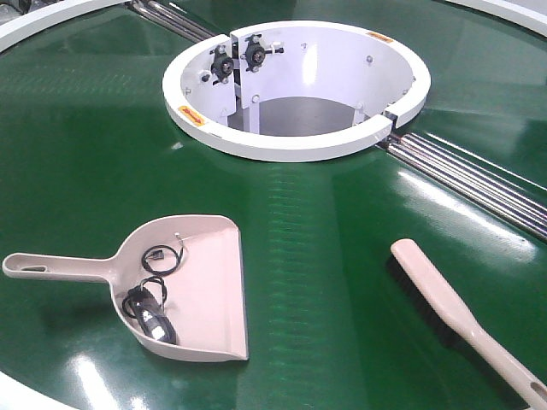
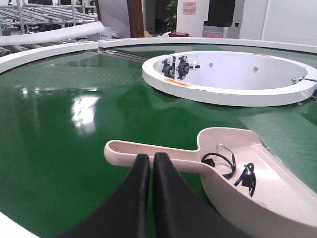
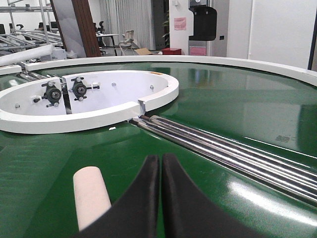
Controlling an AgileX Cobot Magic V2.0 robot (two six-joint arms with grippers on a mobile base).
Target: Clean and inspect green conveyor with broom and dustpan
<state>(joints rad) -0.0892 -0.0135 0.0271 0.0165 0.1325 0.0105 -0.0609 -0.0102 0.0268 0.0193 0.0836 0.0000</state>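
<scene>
Gripper hardware is absent from the exterior front view, where the beige-pink plastic dustpan (image 1: 184, 286), holding small black cable-like debris (image 1: 152, 301), and the long beige plastic broom (image 1: 466, 320) lie apart on the glossy dark-green conveyor (image 1: 85, 154), so sweeping appears done. Left wrist view: the left gripper (image 2: 151, 163) is closed on nothing, just beside the dustpan handle. Right wrist view: the right gripper (image 3: 161, 166) is closed and empty beside the broom tip; inspection and disposal seemingly remain.

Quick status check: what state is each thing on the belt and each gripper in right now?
Dustpan: flat on the conveyor, dark debris inside.
Broom: lying on the belt, ungrasped.
Left gripper: shut, empty, at the dustpan handle.
Right gripper: shut, empty.
</scene>
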